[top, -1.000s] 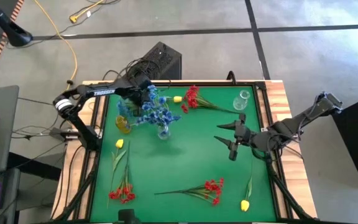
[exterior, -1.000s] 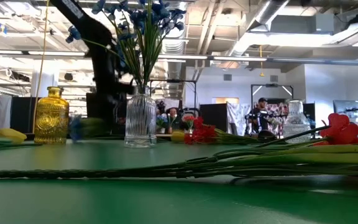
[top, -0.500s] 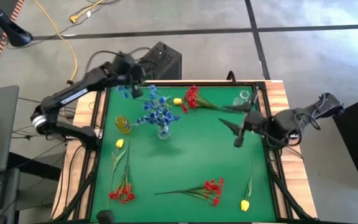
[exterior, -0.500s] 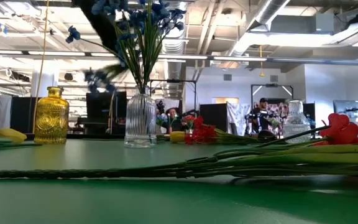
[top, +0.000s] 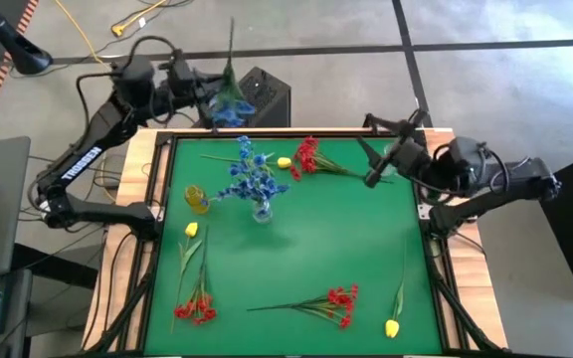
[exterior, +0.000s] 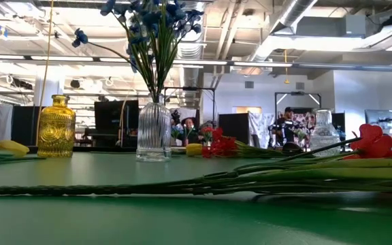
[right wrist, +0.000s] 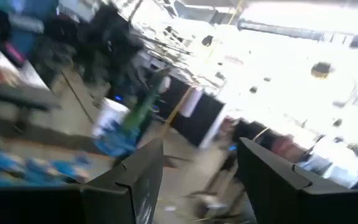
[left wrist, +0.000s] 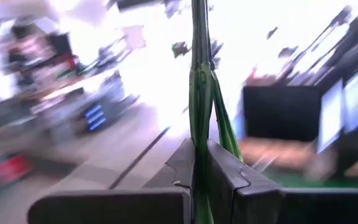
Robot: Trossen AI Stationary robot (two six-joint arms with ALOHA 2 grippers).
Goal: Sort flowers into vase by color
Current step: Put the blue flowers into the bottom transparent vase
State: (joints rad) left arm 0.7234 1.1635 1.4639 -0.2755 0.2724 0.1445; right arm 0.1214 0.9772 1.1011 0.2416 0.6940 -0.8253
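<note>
**Q:** What did each gripper hold, and why so?

**A:** The left gripper point(top: 210, 91) hung past the table's far edge, fingers clamped on the thin green stem of a blue sprig point(top: 231, 102) — the left wrist view showed the stem point(left wrist: 199, 93) pinched upright between the two dark fingers. The blooms sat just beside the fingertips in the high view. Held by the stem, the sprig could presumably be lowered stem-first into a vase. The right gripper point(top: 387, 151) stood with its fingers apart and nothing between them, near the table's far right corner.

**Q:** Where did the flowers lie relative to the left gripper?

**A:** Nearer the table's middle, the clear vase point(top: 261, 210) already carried blue blooms point(top: 250, 176). The yellow vase point(top: 197, 199) stood just beside it. A red sprig point(top: 307, 156) and a yellow bud point(top: 284, 160) lay on the green mat point(top: 296, 249) between the two grippers. Further red sprigs point(top: 342, 302) and yellow buds point(top: 393, 327) lay well apart, by the near edge.

**Q:** What room was open?

**A:** The mat's centre — bare between the vases and the near-edge sprigs. The crowded blue bunch probably left little room at the clear vase's mouth.
</note>
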